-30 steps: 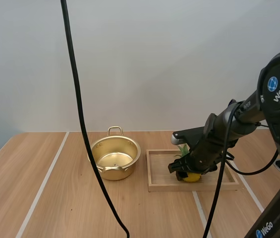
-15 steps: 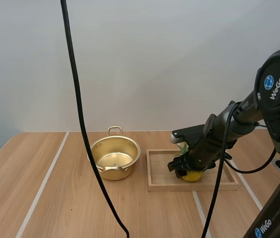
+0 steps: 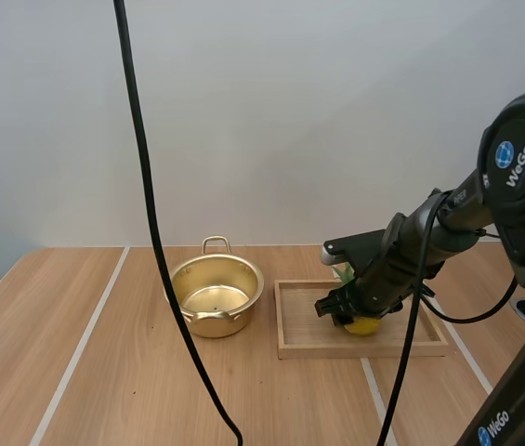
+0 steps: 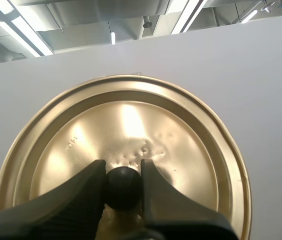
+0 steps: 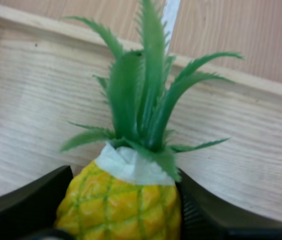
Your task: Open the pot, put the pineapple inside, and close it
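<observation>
- Since a second back, the right gripper (image 3: 339, 309) and the pineapple (image 3: 364, 325) had crept up just a hair over the wooden tray (image 3: 299, 346). The pot (image 3: 216, 297) hadn't budged.
- High view: the pot sat open on the table (image 3: 85, 372), no cover on it, just beside the tray's left end but not touching it. The right arm reached down into the tray, its gripper on the pineapple near the middle. Couldn't tell from up there whether the fruit was clear of the tray floor or still resting on it.
- Left wrist view: the left gripper (image 4: 123, 172) had the lid (image 4: 180, 145) by its black knob (image 4: 123, 192). Both fingers (image 4: 76, 197) were closed in snug on either side of the knob, only as far apart as the knob is wide. The lid's golden dome faced the camera, held up in the air.
- Right wrist view: the right fingers were spread about the width of the pineapple and pressed against both sides of its yellow body. The green leaves (image 5: 145, 100) pointed away over the tray's floor toward its far rim, with bare table beyond that.
</observation>
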### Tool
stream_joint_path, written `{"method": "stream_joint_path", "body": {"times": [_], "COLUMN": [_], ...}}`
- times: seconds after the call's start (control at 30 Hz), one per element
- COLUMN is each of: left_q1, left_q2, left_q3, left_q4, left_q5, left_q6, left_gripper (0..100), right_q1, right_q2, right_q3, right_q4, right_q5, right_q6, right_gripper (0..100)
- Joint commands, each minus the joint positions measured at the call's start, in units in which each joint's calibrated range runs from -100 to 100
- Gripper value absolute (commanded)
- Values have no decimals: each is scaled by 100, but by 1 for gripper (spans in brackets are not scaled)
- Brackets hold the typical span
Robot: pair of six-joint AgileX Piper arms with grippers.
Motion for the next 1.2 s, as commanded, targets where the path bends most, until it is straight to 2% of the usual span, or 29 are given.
{"method": "stream_joint_path", "body": {"times": [0.0, 0.07, 0.23, 0.37, 0.9, 1.03, 1.17], "left_q1": [-5, -5, -5, -5, -5, -5, -5], "left_q2": [-47, -47, -47, -47, -47, -47, -47], "left_q3": [-66, -66, -66, -66, -66, -66, -66], "left_q4": [-12, -12, -12, -12, -12, -12, -12], "left_q5": [-193, -193, -193, -193, -193, -193, -193], "left_q6": [-17, -17, -17, -17, -17, -17, -17], "left_gripper": [0, 0, 0, 0, 0, 0, 0], "right_q1": [-5, -5, -5, -5, -5, -5, -5], "right_q2": [-472, -810, -1779, -2401, -3128, -3013, -2831], "right_q3": [-186, -343, -755, -1018, -1574, -1574, -1574], "right_q4": [153, 266, 791, 1355, 2481, 3145, 4144], "right_q5": [-132, -132, -193, -206, 125, 246, 728], "right_q6": [-62, -98, -641, -936, -1132, -1939, -2881], "right_gripper": [0, 0, 0, 0, 0, 0, 0]}}
